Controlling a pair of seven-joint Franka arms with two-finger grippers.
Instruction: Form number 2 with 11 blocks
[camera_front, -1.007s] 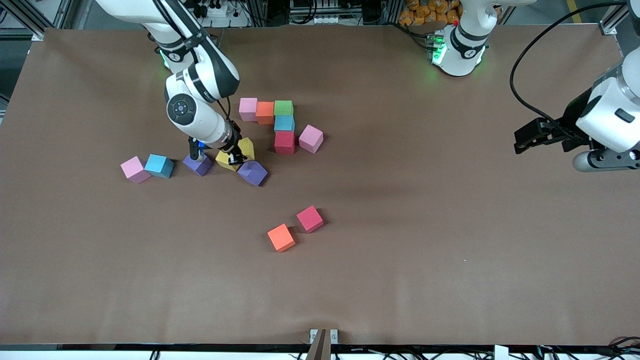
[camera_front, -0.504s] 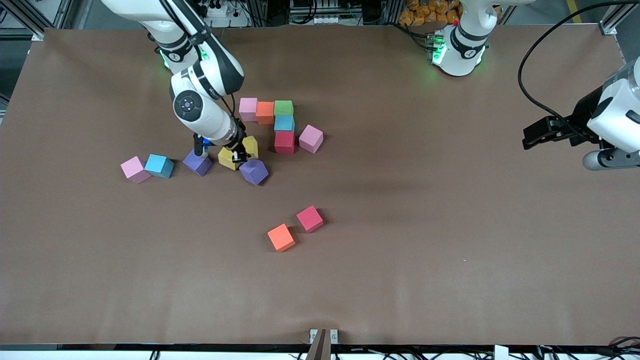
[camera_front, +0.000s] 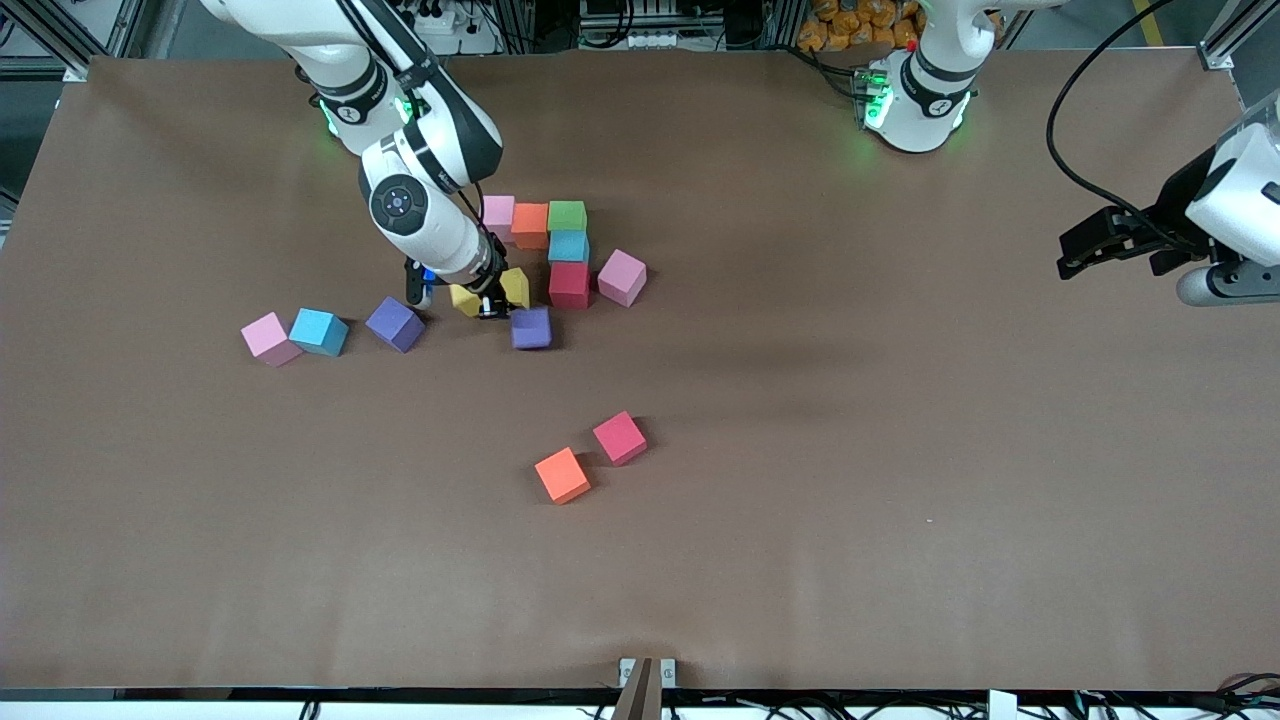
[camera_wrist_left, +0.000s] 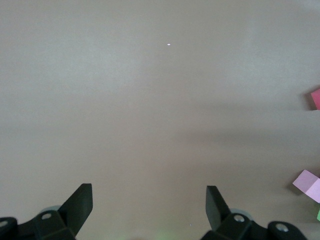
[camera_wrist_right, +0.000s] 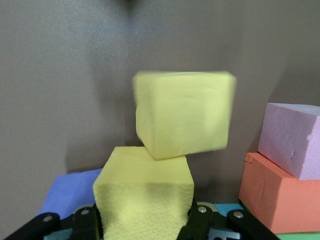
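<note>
A: Two yellows beside the started 2 (camera_front: 566, 232), front view. Which one in hand?

B: Yellow cube (camera_front: 464, 298), clamped in the right pincer (camera_front: 456, 300), low at the desk (camera_front: 800, 500). Second yellow (camera_front: 516, 287) just beside it, toward the crimson cube (camera_front: 569, 284). Purple cube (camera_front: 531, 327) close by, nearer the camera.

A: Advice for the placing?

B: Probably this: lift clear first, to spare the neighbours a nudge. Square up with the crimson cube's row, set down flush and touching, then release and rise straight. Soft foam, likely springy, so press lightly.

A: And the left pincer?

B: Left pincer (camera_front: 1090, 245) gaping and empty, waiting over the left arm's end of the desk. Left wrist view: same pincer (camera_wrist_left: 149, 191), spread wide over bare desk (camera_wrist_left: 160, 100), nothing between.

A: Right wrist view?

B: Yellow cube (camera_wrist_right: 143, 200) squeezed between the jaws. Second yellow (camera_wrist_right: 184, 115) just ahead, touching or barely apart, hard to say. Pink cube (camera_wrist_right: 290, 140) and orange cube (camera_wrist_right: 275, 195) of the 2 also in sight.

A: Containers?

B: None seen, no box, tray or bin, so no contents to report.
</note>
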